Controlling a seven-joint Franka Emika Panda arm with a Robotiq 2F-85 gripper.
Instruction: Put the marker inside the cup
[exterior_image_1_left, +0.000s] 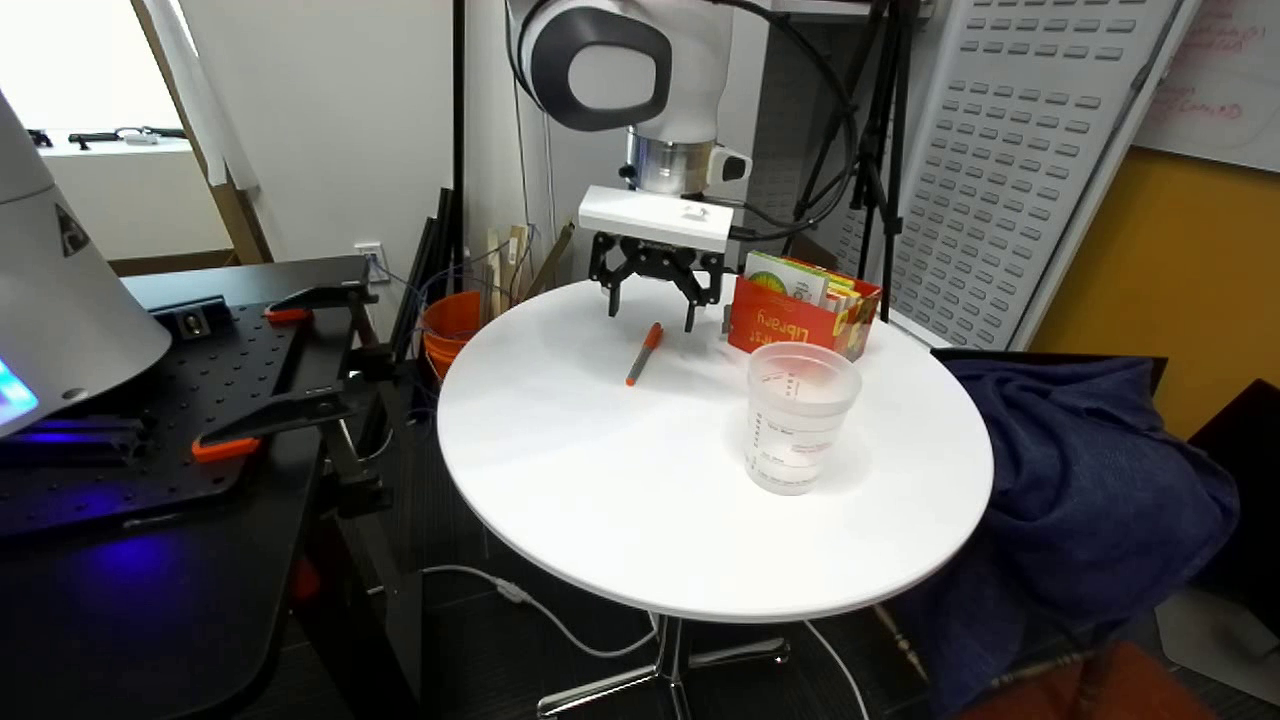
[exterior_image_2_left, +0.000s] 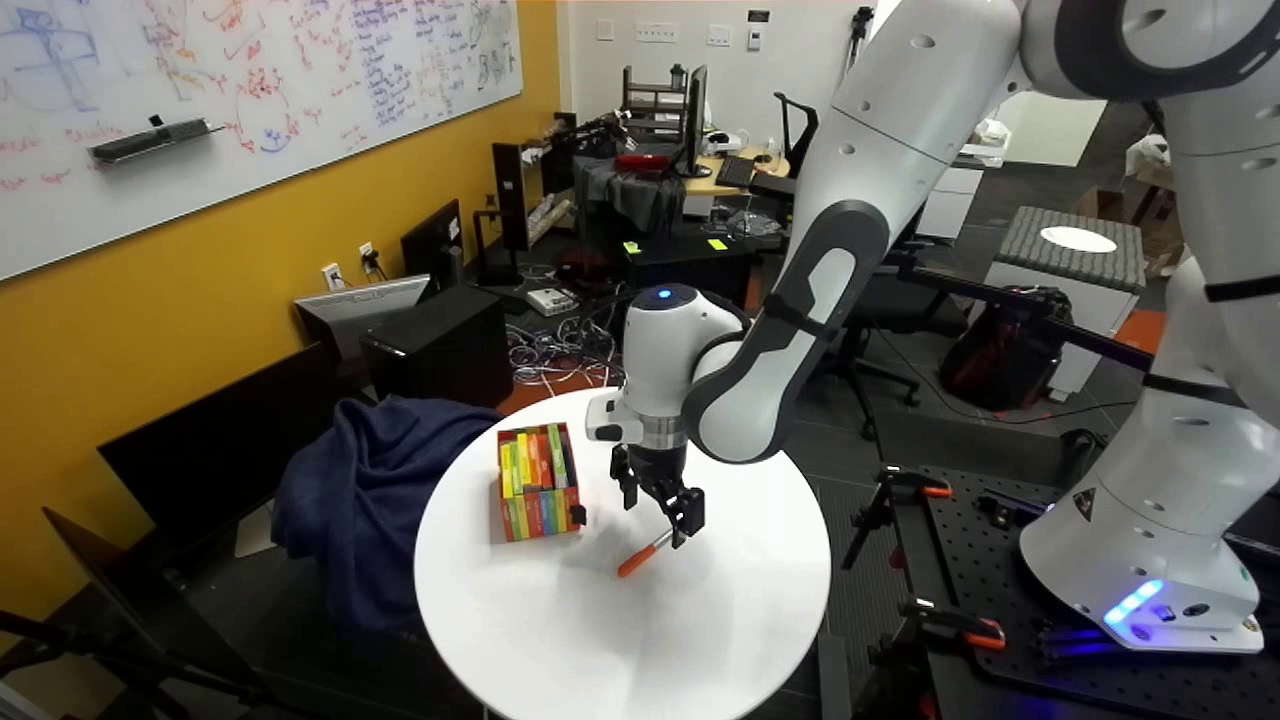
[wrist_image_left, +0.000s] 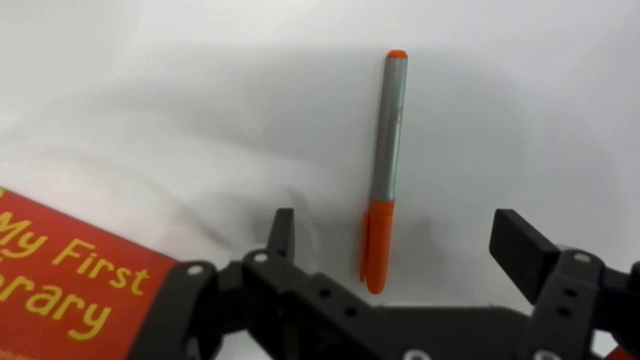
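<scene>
While box (exterior_image_1_left: 783, 316) holds books (exterior_image_2_left: 535, 462), cup (exterior_image_1_left: 797, 425) upright, marker (wrist_image_left: 388, 150) outside

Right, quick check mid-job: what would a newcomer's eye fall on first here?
Probably the round white table, central in both exterior views, with the red box of books on it. Then the orange-and-grey marker, lying on the table below the open end effector. The clear cup stands upright, in front of that box in an exterior view.

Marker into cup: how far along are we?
Done: the jaws stand open, flanking the marker in the wrist view. In hand: apparently the grasp; the marker lies on the table, ungripped. Left: grip, lift and lower it into the cup, which stands upright apart from it.
</scene>
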